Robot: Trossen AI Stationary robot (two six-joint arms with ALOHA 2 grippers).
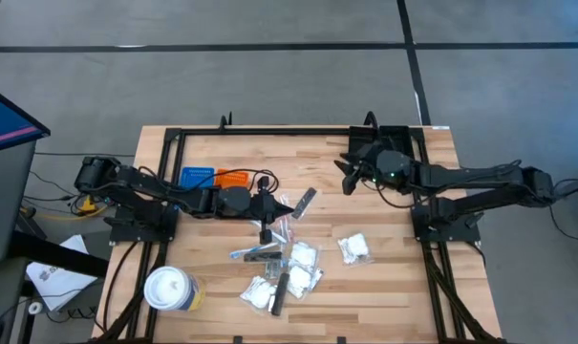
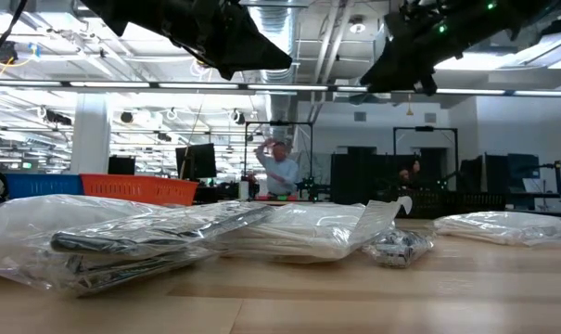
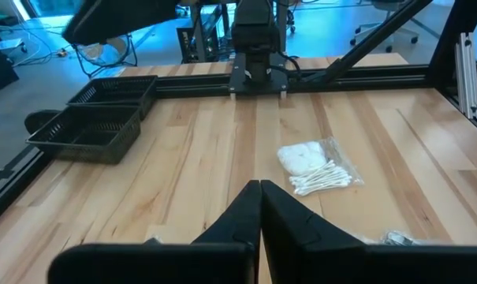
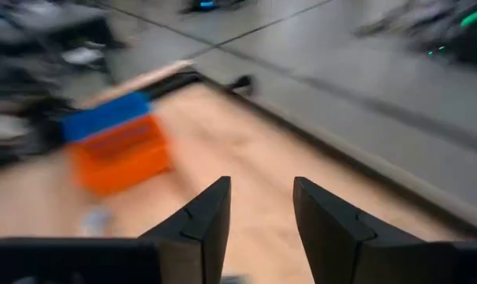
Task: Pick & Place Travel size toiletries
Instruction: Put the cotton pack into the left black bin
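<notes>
The travel size toiletries lie in a loose heap (image 1: 284,263) at the middle of the table: crinkly clear packets with white contents, thin sticks and a flat dark grey stick (image 1: 305,203). One packet of cotton pads and swabs (image 1: 355,248) (image 3: 317,166) lies apart to the right. My left gripper (image 1: 287,204) (image 3: 259,213) hangs shut above the heap's far edge and holds nothing. My right gripper (image 1: 348,177) (image 4: 262,213) hovers at the far right of the table, its fingers apart with nothing between them.
A blue tray (image 1: 197,177) and an orange tray (image 1: 236,178) stand side by side at the far left. A big white lidded cup (image 1: 169,289) stands at the near left corner. Black mesh baskets (image 1: 394,139) (image 3: 96,126) sit at the far right corner.
</notes>
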